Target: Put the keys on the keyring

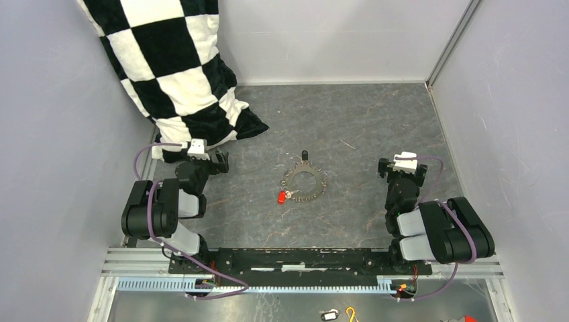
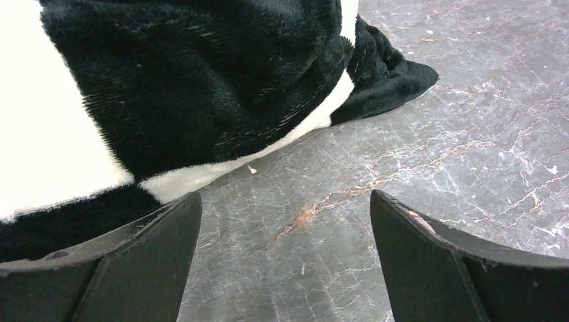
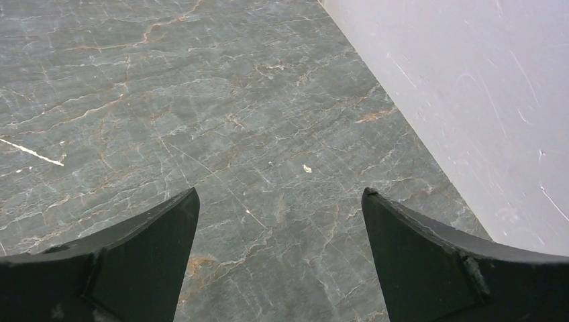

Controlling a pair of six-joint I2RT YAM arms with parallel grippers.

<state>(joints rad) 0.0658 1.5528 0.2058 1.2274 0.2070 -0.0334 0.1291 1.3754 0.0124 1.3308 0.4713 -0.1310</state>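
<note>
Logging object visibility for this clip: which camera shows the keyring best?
The top external view: the keyring lies whole and unobstructed on the table. Neither wrist view shows it; the left wrist sees the checkered cushion and table, the right wrist only table and wall.
</note>
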